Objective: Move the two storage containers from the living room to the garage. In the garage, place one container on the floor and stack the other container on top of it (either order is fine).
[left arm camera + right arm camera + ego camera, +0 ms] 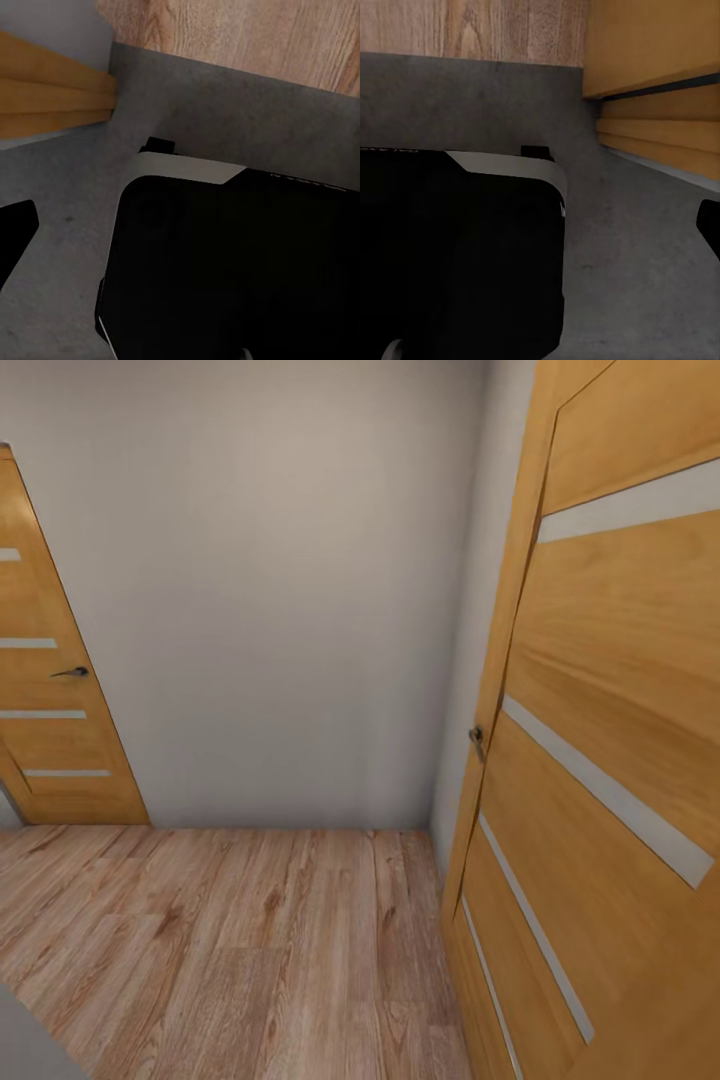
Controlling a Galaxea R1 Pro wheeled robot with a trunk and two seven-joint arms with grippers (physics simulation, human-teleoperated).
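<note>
A big pale wall (280, 590) stands ahead, with a wood door (610, 740) close on the right and another door (50, 700) far on the left. Light wood planks (230, 950) cover the ground below them. Both wrist views look down at the robot's black base (225, 262) on a dark grey floor (247, 112); whether the jaws are spread or pressed together cannot be told.

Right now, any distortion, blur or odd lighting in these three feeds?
Head view: wide-angle stretch, the open door at right bows and leans; flat, even light on the wall, no glare. Left wrist view: soft, low-detail render; the robot's black base fills the near field, dim. Right wrist view: same softness, and a thin dark shadow line under the door edge.
</note>
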